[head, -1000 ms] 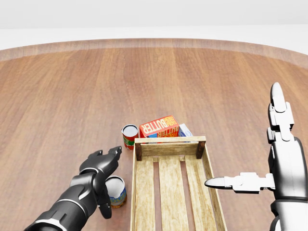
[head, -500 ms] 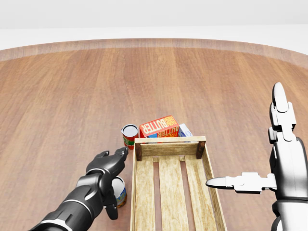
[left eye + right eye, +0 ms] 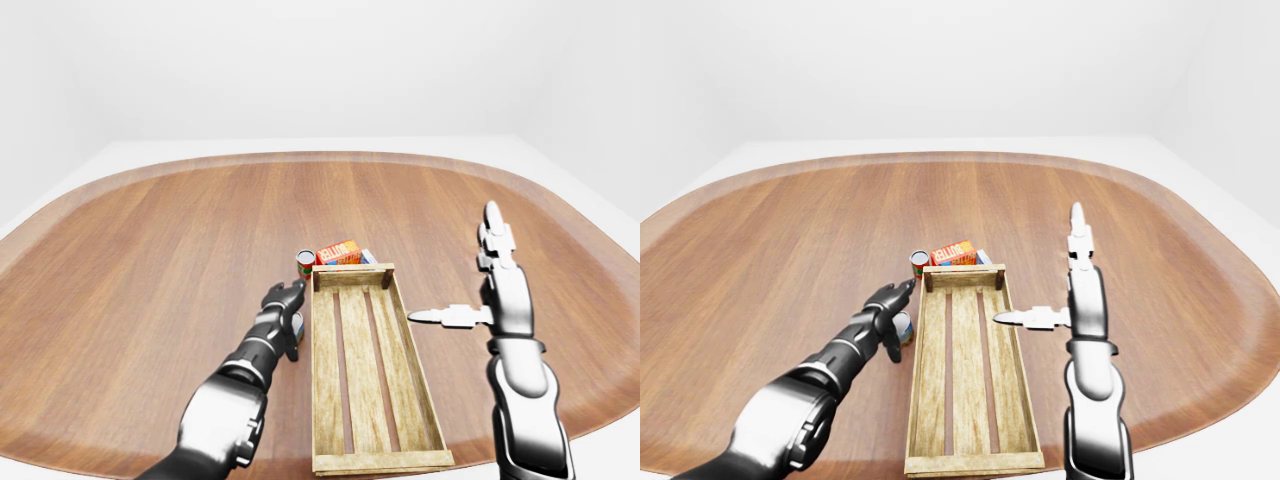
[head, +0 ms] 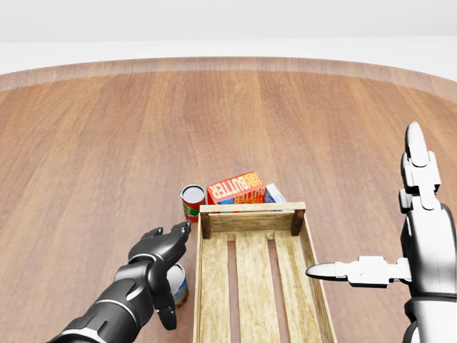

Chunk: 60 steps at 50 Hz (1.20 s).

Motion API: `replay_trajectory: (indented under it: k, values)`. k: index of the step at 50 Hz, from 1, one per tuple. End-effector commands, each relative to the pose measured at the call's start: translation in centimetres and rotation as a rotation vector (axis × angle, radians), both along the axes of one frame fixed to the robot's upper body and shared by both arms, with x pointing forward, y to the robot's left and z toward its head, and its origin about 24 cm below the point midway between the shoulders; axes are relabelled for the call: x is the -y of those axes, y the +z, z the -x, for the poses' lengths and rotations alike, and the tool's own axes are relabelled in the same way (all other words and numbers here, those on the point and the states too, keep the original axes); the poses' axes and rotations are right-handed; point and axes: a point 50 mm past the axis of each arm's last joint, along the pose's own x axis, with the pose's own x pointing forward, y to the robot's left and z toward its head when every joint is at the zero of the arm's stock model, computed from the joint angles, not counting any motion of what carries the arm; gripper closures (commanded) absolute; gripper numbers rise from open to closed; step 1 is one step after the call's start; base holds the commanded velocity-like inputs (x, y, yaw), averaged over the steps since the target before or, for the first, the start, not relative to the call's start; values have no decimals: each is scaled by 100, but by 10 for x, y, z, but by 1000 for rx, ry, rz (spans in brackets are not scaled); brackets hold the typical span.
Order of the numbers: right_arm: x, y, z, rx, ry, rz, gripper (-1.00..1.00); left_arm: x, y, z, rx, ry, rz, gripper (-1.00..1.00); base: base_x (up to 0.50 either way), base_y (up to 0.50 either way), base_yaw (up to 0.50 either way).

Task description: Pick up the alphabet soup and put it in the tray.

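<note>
The alphabet soup (image 4: 178, 284) stands upright on the wooden table (image 4: 100, 143), just under and to the right of the left hand (image 4: 158, 251), largely hidden by it in the head view. The left hand's fingers are spread and curled loosely above the can, not closed round it; whether any finger touches the can cannot be told. Just right of that hand lies the tray (image 4: 255, 286), a slatted wooden crate with nothing in it. Beyond the hand, toward the top of the head view, a second can (image 4: 192, 201) with a red label stands at the tray's far corner, beside a butter box (image 4: 235, 189). The right hand (image 4: 400, 243) hangs over the tray's right side, fingers stretched out straight, holding nothing.
</note>
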Motion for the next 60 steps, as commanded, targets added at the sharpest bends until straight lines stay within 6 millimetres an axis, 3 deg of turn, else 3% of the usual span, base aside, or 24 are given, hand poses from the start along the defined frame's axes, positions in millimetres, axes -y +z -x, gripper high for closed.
replay_trajectory:
  k: [1,5,6,8,60]
  values:
    - [1,-3,-1,-13,0,-4,-100,0,-3,3,-7,-4,-1,-100,0,0,0]
    - [1,-3,-1,-15,-1,-5,-100,1,-3,3,-8,-8,-2,-100,0,0,0]
    - [1,-3,0,-14,-1,-4,-100,2,-3,2,-5,-8,5,-68,0,0,0]
    - [1,-3,0,-14,-2,-5,-100,2,-2,2,-2,-9,8,100,0,0,0]
    - [0,-3,-1,-12,-1,-4,-100,-4,3,-3,18,-25,2,100,0,0,0]
